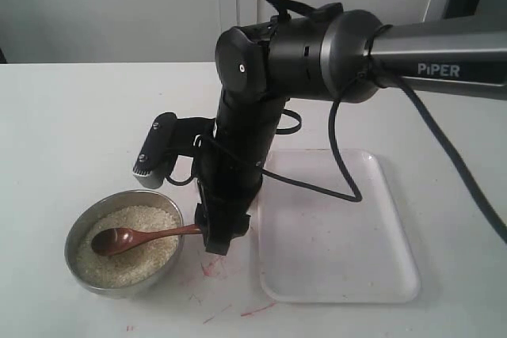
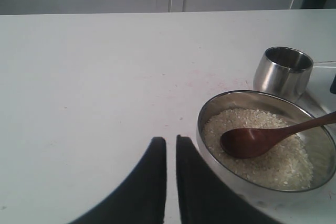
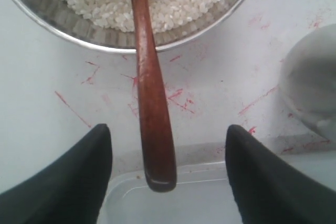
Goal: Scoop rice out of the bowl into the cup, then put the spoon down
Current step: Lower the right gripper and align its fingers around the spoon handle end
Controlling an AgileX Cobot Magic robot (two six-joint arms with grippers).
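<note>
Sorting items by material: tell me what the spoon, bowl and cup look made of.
The spoon looks like wood: reddish-brown, soft sheen. The bowl seems steel: dull grey wall. The cup seems shinier stainless steel: mirror-like reflections.

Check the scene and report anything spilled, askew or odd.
No rice seen outside the bowl. Only oddity: red streaks on the table beside the bowl. The spoon rests in the rice, handle over the rim.

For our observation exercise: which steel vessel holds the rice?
The wide, shallow bowl, where the spoon lies on the rice; the narrow cup stands beside it.
</note>
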